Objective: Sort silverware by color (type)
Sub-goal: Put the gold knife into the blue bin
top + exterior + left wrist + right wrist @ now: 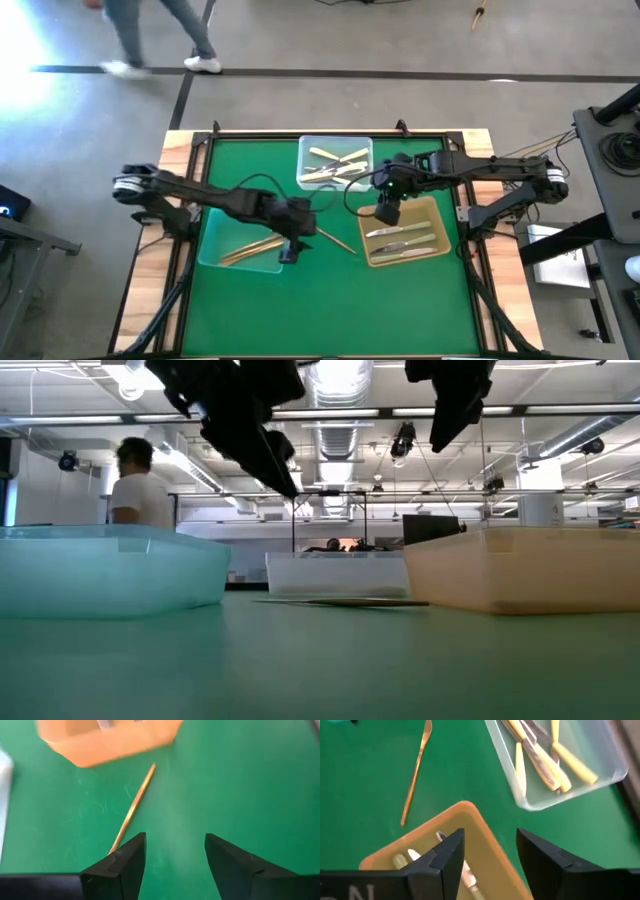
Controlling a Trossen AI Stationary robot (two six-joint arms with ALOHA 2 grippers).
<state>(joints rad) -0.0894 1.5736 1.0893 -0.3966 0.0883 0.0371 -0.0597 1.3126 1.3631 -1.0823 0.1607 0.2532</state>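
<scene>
The left gripper (175,865) hangs over the green mat with its fingers spread and nothing between them. Just ahead of its one fingertip (131,851) lies the last loose gold utensil (134,806), slanting away toward the orange tray (107,742). A straight descent from here would likely land one finger on the thin handle and skid it across the mat instead of straddling it.

The right gripper (490,857) is also spread and empty, poised over the orange tray's corner (470,815), with silver pieces (465,870) below its fingers; dropping lower risks knocking that rim. Beyond its fingers sits the clear tray (530,802) of cream-white utensils (555,757). The gold pieces already sorted (250,250) lie in the tray beneath the left arm.
</scene>
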